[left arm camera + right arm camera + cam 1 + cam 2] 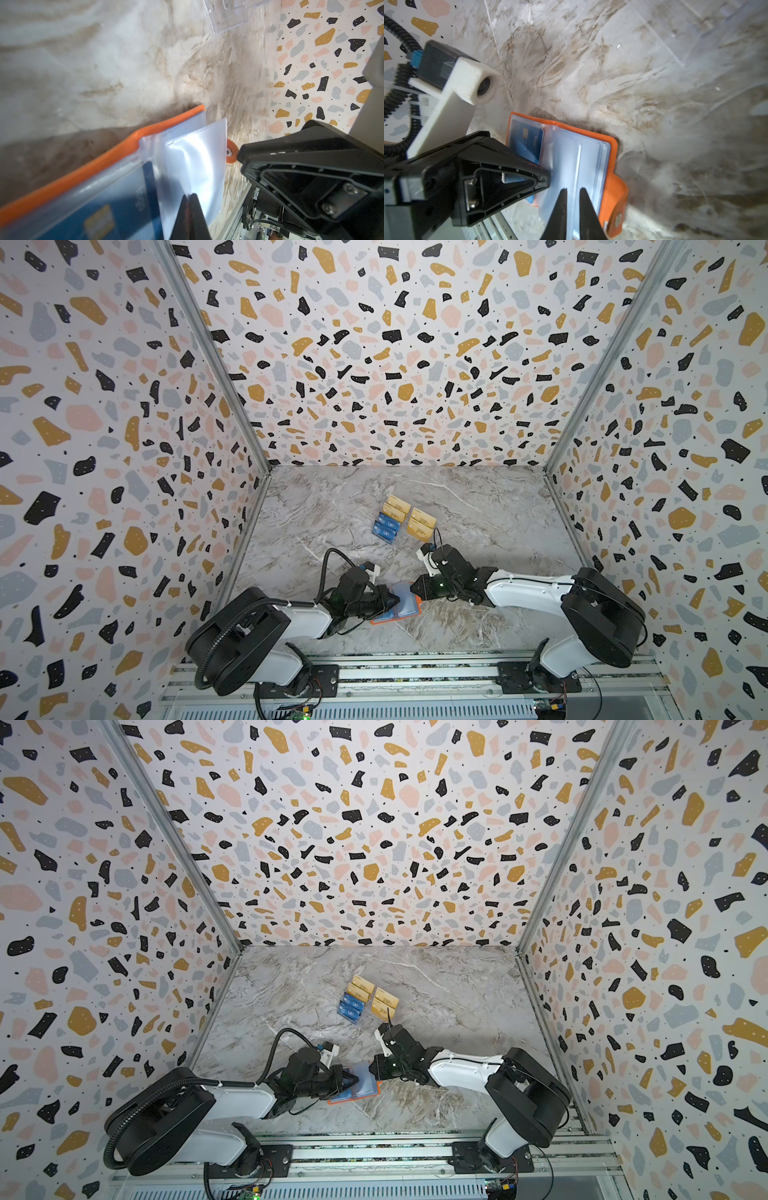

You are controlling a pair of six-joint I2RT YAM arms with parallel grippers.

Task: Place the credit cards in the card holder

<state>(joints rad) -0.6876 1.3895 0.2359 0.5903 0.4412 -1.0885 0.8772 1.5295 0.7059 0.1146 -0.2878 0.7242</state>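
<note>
The orange card holder (pixel 379 620) (pixel 376 1088) lies open near the table's front, its clear sleeves fanned up. One blue credit card (pixel 527 143) (pixel 124 207) sits in a sleeve on the holder's left page. My left gripper (pixel 192 196) (pixel 390 599) is shut on a clear sleeve (pixel 195 158), holding it raised. From the other side, my right gripper (pixel 573 189) (pixel 411 589) stands narrowly open, with a sleeve's upright edge (pixel 579 164) between its fingers. More credit cards, gold (pixel 422 522) (pixel 361 986) and blue (pixel 386 529) (pixel 351 1009), stand in a rack further back.
A clear acrylic tiered rack (pixel 228 16) (pixel 392 539) holds the other cards at mid-table, just beyond the right wrist. Terrazzo walls (pixel 124 448) close in three sides. An aluminium rail (pixel 415 672) carries both arm bases along the front edge.
</note>
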